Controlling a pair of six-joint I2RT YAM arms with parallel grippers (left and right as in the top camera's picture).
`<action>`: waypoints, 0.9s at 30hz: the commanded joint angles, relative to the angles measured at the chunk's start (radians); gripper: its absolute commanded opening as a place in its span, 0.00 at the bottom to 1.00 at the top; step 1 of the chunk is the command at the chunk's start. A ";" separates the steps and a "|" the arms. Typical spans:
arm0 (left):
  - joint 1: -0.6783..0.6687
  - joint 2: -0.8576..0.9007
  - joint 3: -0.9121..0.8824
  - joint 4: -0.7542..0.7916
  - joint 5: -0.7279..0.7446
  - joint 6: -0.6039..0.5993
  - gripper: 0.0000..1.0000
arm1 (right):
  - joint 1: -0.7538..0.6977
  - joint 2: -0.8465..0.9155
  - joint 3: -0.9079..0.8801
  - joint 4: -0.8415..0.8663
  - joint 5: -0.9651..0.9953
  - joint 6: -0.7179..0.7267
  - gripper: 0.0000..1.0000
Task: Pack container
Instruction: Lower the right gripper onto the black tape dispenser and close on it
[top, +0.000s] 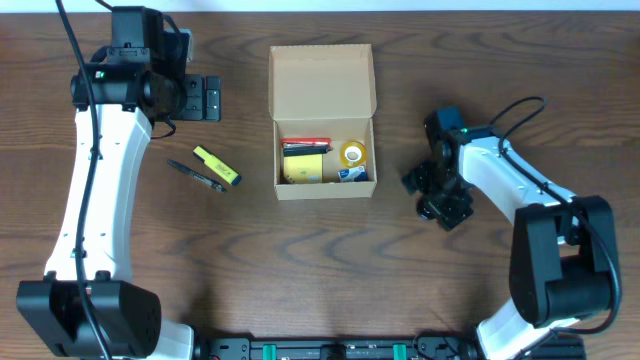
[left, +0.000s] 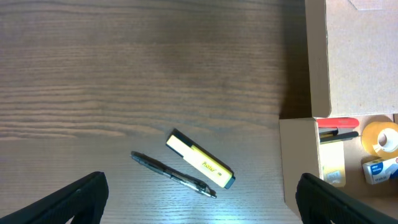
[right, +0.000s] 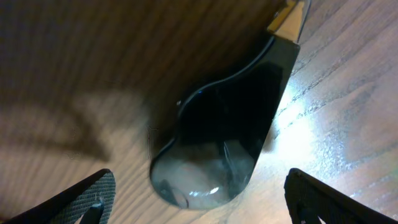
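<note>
The tan cardboard container (top: 322, 68) stands open at the table's middle, flap lid lying back. It holds a red pen (top: 305, 143), a yellow pad (top: 303, 167), a tape roll (top: 353, 153) and a small blue-white item (top: 352, 173). A yellow highlighter (top: 216, 165) and a black pen (top: 196, 176) lie left of it, and both show in the left wrist view, highlighter (left: 200, 159) and pen (left: 174, 176). My left gripper (top: 203, 98) is open and empty (left: 202, 202), raised behind them. My right gripper (top: 438, 195) is open (right: 202, 205), astride a glossy black object (right: 230, 124) right of the container.
The container's left wall and corner (left: 297, 162) show at the right edge of the left wrist view. The black object is mostly hidden under my right gripper in the overhead view. Bare wooden table surrounds the things.
</note>
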 joint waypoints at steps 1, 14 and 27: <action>0.006 0.003 0.007 0.001 0.002 0.015 0.97 | -0.003 -0.002 -0.034 0.023 0.021 0.014 0.88; 0.006 0.003 0.007 0.001 0.002 0.015 0.97 | -0.003 -0.002 -0.049 0.077 0.080 0.014 0.69; 0.006 0.003 0.007 0.001 0.002 0.016 0.97 | -0.003 -0.002 -0.049 0.084 0.081 0.014 0.33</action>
